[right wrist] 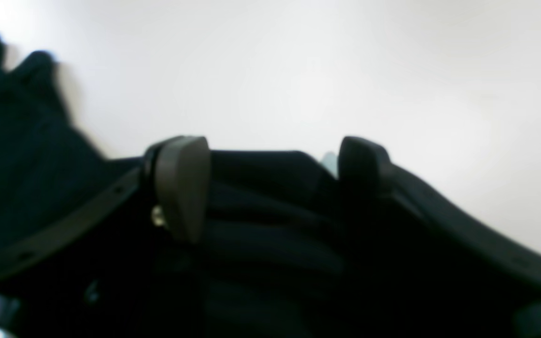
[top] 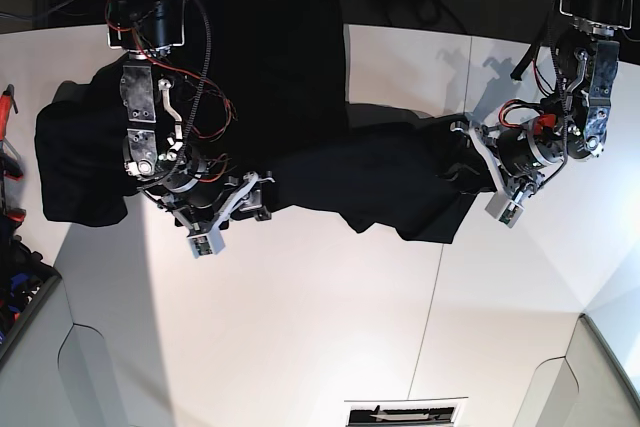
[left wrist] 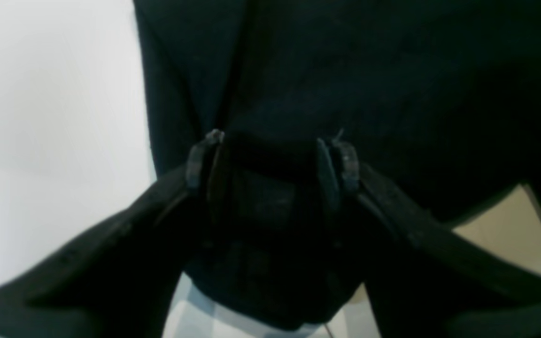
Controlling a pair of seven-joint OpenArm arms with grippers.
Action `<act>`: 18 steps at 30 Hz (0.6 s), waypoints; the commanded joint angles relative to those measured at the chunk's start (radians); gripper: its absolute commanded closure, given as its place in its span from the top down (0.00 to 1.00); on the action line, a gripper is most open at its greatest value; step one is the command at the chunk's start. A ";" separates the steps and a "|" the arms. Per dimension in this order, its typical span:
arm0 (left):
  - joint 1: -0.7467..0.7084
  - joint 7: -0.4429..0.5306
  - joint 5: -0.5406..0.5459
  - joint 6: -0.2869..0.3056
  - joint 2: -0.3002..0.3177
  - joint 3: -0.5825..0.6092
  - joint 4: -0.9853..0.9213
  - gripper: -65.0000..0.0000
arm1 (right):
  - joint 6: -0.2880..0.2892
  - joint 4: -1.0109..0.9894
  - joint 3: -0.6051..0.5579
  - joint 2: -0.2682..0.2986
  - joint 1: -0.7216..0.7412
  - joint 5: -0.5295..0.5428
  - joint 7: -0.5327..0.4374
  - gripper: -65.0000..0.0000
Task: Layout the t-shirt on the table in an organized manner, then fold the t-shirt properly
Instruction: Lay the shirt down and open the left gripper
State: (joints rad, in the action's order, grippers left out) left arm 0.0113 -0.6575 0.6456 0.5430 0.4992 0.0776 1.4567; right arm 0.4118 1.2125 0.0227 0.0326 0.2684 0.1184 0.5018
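Note:
The black t-shirt (top: pixel 350 182) lies crumpled across the white table (top: pixel 300 327), one broad mass at the left and a long strip reaching right. My left gripper (top: pixel 465 169) sits at the strip's right end. In the left wrist view, the left gripper (left wrist: pixel 273 150) stands open with a bunch of the t-shirt (left wrist: pixel 392 70) filling the gap between its fingers. My right gripper (top: pixel 238 215) is at the shirt's lower edge, left of centre. In the right wrist view, the right gripper (right wrist: pixel 273 164) also stands open, with a cloth edge of the t-shirt (right wrist: pixel 17 164) lying between its fingers over the table (right wrist: pixel 298 70).
A thin dark seam (top: pixel 435 287) runs down the table right of centre. Red-handled tools (top: pixel 8 102) and blue items (top: pixel 20 267) sit off the left edge. Grey cut-out corners (top: pixel 80 367) bound the table's near side. Bare white table (left wrist: pixel 40 117) shows left of the shirt.

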 commanded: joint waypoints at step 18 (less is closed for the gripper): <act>-0.090 0.002 0.024 0.111 0.153 -0.007 0.077 0.00 | -0.026 0.084 0.145 0.060 0.081 -0.060 -0.043 0.00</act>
State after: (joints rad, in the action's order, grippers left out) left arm -0.0883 -0.6659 0.6514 0.6441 0.6399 0.0757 1.5177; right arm 0.3882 1.2778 0.1665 0.0845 0.3248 0.0528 0.4835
